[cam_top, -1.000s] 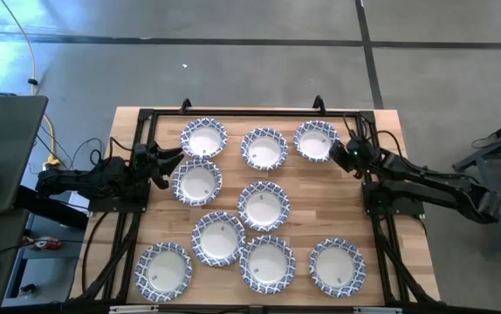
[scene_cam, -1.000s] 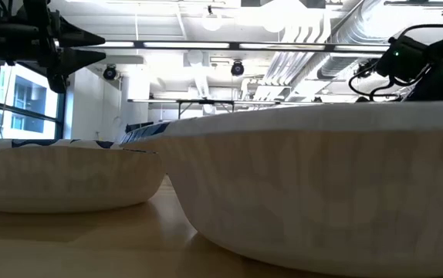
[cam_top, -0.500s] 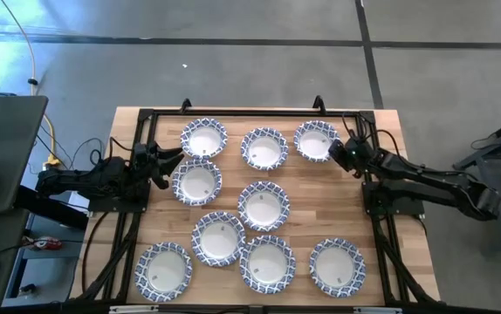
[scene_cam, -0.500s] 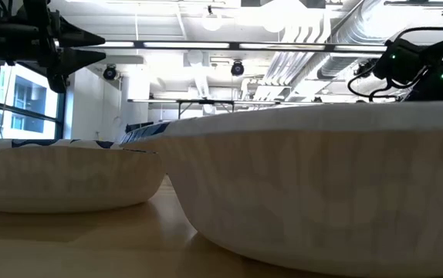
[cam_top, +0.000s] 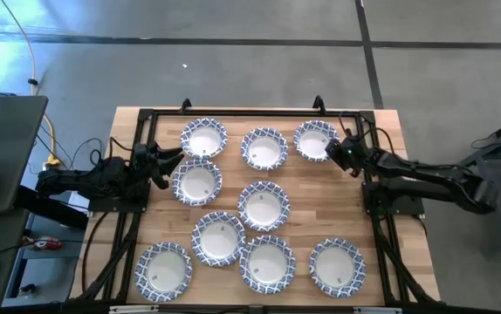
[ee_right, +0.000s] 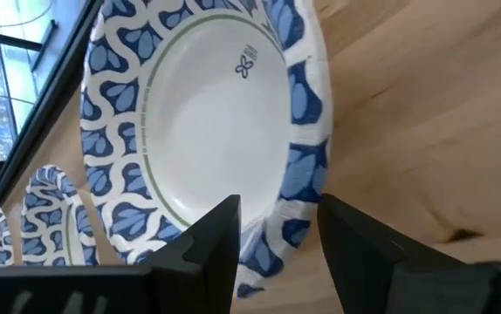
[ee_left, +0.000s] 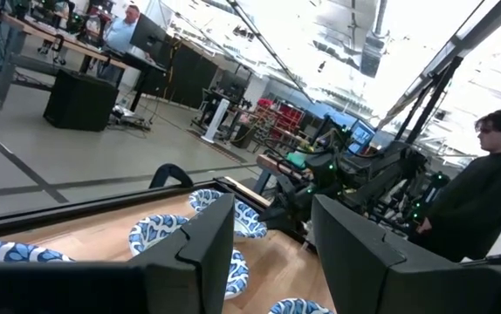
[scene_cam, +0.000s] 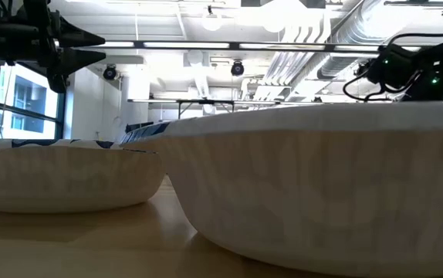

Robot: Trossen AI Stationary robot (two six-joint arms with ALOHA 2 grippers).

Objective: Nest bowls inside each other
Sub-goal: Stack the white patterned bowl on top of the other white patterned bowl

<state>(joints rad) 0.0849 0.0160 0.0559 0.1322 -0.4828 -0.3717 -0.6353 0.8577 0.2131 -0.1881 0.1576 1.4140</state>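
Several small bowls, white inside with blue-and-white patterned rims, sit singly on their bases on the wooden table. The far right bowl (cam_top: 314, 139) fills the right wrist view (ee_right: 198, 113). My right gripper (cam_top: 335, 151) is open just right of it, and its fingers (ee_right: 224, 228) stand over the bowl's rim (ee_right: 298, 187) on that side. I see no touch. My left gripper (cam_top: 177, 158) waits open at the left side, between the far left bowl (cam_top: 203, 138) and the bowl (cam_top: 196, 183) nearer than it. Its fingers (ee_left: 207, 240) point across the table.
Other bowls lie at the far middle (cam_top: 264, 148), the centre (cam_top: 263, 206) and along the near edge (cam_top: 218, 238) (cam_top: 267, 263) (cam_top: 338, 267). A black frame (cam_top: 233, 112) rims the table. Two bowls (scene_cam: 322, 185) (scene_cam: 59, 174) stand close before the low camera. People show in the room beyond.
My right gripper has moved a little toward the table's left and down, closer to the far right bowl. The bowls and the left arm have kept still.
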